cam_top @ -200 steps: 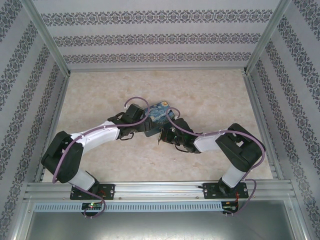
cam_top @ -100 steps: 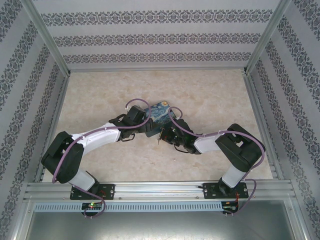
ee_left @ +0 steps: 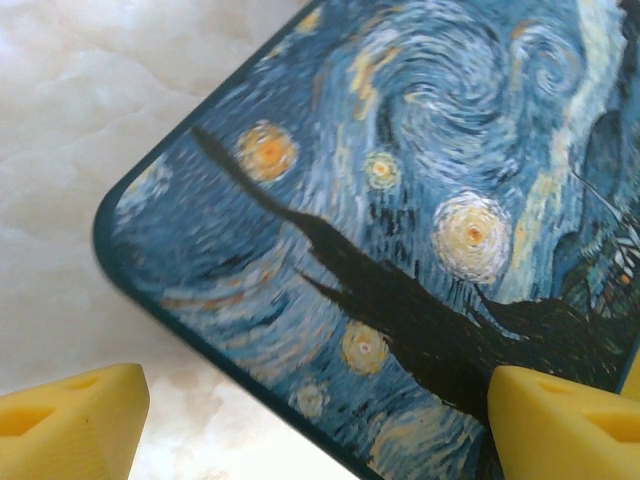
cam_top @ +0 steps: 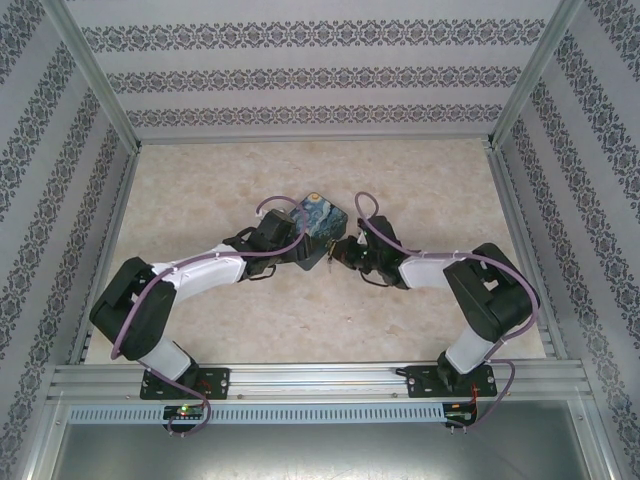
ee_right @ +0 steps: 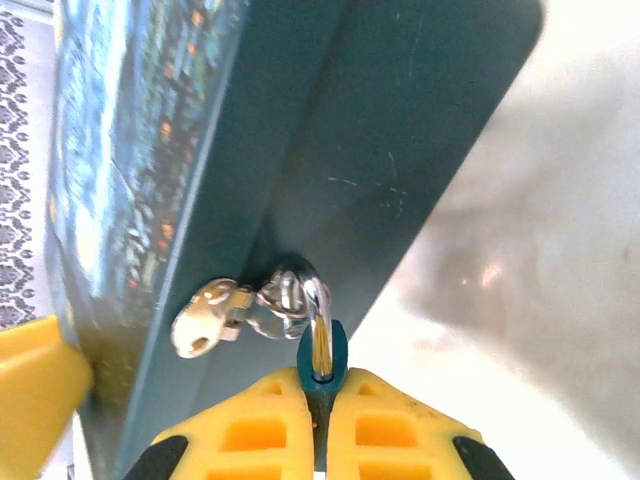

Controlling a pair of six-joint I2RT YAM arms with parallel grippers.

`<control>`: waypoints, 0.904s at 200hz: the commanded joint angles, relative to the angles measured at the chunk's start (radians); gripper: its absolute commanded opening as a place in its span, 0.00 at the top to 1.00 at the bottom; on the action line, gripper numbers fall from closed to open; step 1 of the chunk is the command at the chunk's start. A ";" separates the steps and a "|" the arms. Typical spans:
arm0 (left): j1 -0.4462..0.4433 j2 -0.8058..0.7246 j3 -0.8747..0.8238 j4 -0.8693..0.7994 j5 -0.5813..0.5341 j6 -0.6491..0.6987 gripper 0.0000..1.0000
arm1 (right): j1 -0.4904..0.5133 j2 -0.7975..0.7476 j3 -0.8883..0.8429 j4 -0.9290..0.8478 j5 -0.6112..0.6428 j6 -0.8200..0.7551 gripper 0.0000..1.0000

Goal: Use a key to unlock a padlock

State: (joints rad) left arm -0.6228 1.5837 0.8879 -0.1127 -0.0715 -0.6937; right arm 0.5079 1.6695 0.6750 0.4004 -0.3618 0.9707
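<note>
I'm looking at a small rounded box with a blue-and-yellow Starry Night lid and teal sides. It sits near the middle of the marbled desk [cam_top: 430, 190], between the two arms and turned at an angle to the desk's edges.

The left end effector [ee_left: 315, 430] comes in from the left with its yellow fingers [ee_left: 70, 420] spread wide. From its wrist camera, one finger hangs over bare desk just off the box's edge. The other overlaps the painted lid, whose rounded corner points up and to the left. It is not pinching anything that I can see.

The right end effector [ee_right: 322, 392] meets the box from the other side. Its two yellow fingers are pressed together on the bluish body of the padlock [ee_right: 321, 350]. The padlock's slim silvery shackle runs up from the fingertips into the silvery latch [ee_right: 288, 288] on the teal side of the box. A pale metal tab [ee_right: 205, 318] hangs just left of that latch, against the same side. A yellow finger of the other arm shows at the lower left, by the lid edge.
</note>
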 commanded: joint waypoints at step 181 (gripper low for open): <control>-0.011 0.098 -0.027 -0.174 0.054 0.032 0.20 | -0.136 0.099 0.157 -0.133 -0.121 -0.129 1.00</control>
State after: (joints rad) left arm -0.6228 1.6150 0.9066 -0.0826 -0.0189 -0.6956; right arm 0.4088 1.7542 0.7700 0.2867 -0.5133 0.8593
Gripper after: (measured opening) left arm 0.801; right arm 0.080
